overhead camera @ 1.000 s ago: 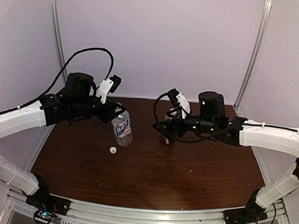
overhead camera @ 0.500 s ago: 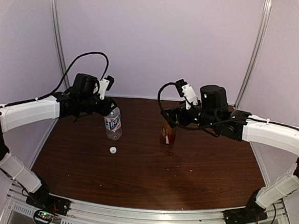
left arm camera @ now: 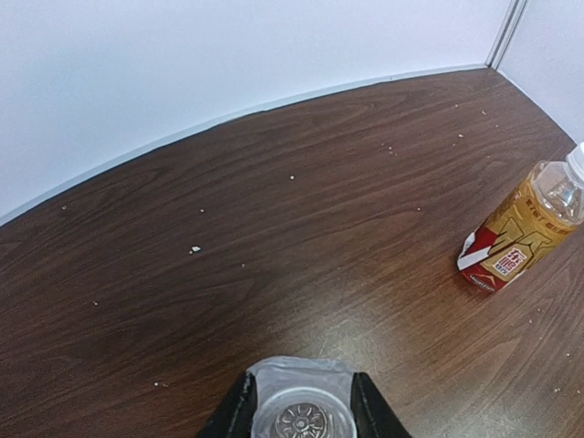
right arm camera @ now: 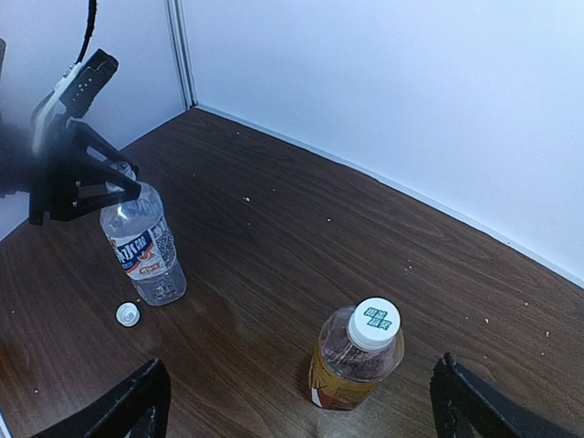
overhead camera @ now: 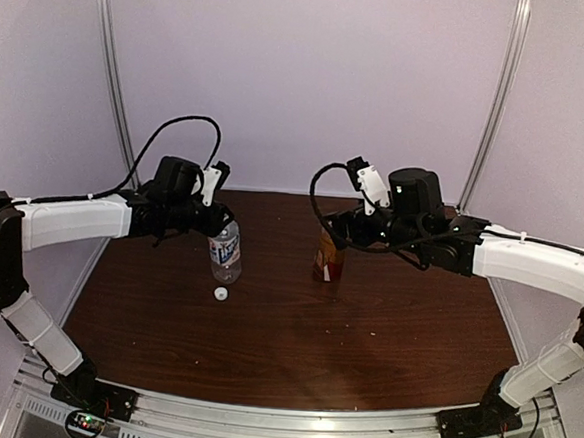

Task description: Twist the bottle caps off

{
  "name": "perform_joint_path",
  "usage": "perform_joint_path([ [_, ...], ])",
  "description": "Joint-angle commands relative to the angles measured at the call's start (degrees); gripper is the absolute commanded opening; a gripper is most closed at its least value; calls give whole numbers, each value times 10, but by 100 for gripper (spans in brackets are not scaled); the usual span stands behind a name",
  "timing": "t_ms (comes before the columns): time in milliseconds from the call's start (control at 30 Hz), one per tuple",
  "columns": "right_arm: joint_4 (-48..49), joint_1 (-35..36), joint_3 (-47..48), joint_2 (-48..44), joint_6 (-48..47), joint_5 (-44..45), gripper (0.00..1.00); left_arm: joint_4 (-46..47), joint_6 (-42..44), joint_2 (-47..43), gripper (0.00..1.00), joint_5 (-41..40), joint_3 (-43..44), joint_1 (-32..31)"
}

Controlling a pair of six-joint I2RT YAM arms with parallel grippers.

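Observation:
The clear bottle (overhead camera: 225, 252) with a white-blue label stands left of centre with no cap on it. My left gripper (overhead camera: 218, 222) is shut on its upper part; in the left wrist view the fingers (left arm camera: 239, 412) press both sides of its open top (left arm camera: 301, 401). One white bottle cap (overhead camera: 221, 294) lies loose on the table just in front of that bottle. The amber bottle (right arm camera: 354, 363) with a red-yellow label stands upright, its white cap (right arm camera: 376, 321) on. My right gripper (right arm camera: 306, 411) hangs open above and just in front of it, touching nothing.
The brown wooden table (overhead camera: 294, 339) is closed in by white walls at the back and both sides. Small crumbs (left arm camera: 194, 248) are scattered on the wood. The two bottles stand about a bottle's height apart.
My left arm has swung the clear bottle from a tilt to nearly upright and shifted it slightly left. My right arm has drawn back and up, uncovering the amber bottle.

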Motion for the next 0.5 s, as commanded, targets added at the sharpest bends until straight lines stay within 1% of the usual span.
perform_joint_path([
  [0,-14,-2,0,-2,6,35,100,39,1,-1,18,-4,-13,0],
  [100,-19,-2,-1,-2,4,45,100,36,2,1,22,-6,-15,0],
  [167,-22,-2,-1,-1,4,51,100,35,2,0,27,-7,-17,0],
  [233,-23,-2,-1,-1,3,57,100,35,3,-3,34,-9,-18,0],
  [300,-23,-3,1,0,3,62,100,34,2,-6,44,-11,-18,0],
  [467,-29,-5,10,5,9,70,100,27,-4,-21,57,-18,-12,0],
])
